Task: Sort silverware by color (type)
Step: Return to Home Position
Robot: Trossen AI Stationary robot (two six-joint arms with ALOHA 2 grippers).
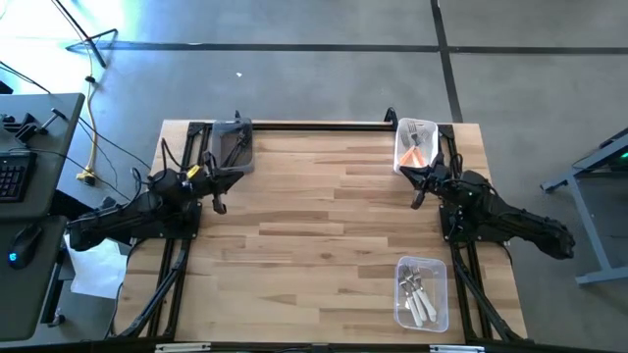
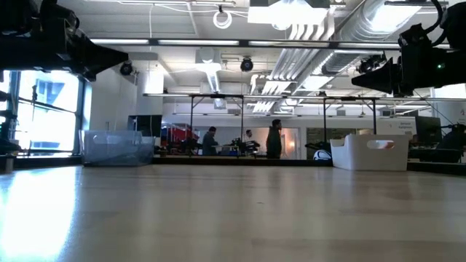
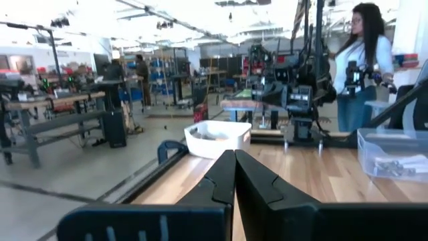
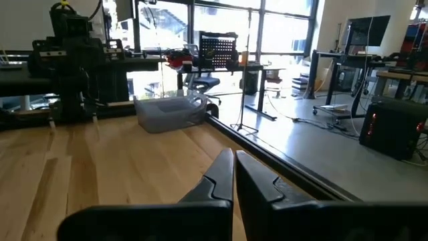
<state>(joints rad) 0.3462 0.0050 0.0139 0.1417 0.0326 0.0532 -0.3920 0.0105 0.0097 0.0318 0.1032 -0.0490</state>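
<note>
Grey concrete floor (image 1: 294,88) surrounds the pale wooden plank surface (image 1: 314,245). Tall windows (image 4: 281,33) brighten one side; white ceiling ducts (image 2: 313,44) run overhead, workbenches (image 3: 47,102) stand beyond.

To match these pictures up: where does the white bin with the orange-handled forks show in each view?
High view: white bin at the table's top right corner.
Low view: bin right of middle, at the far edge.
Left wrist view: bin at centre.
Right wrist view: not in it.
Shared landmark: the wooden table.
</note>
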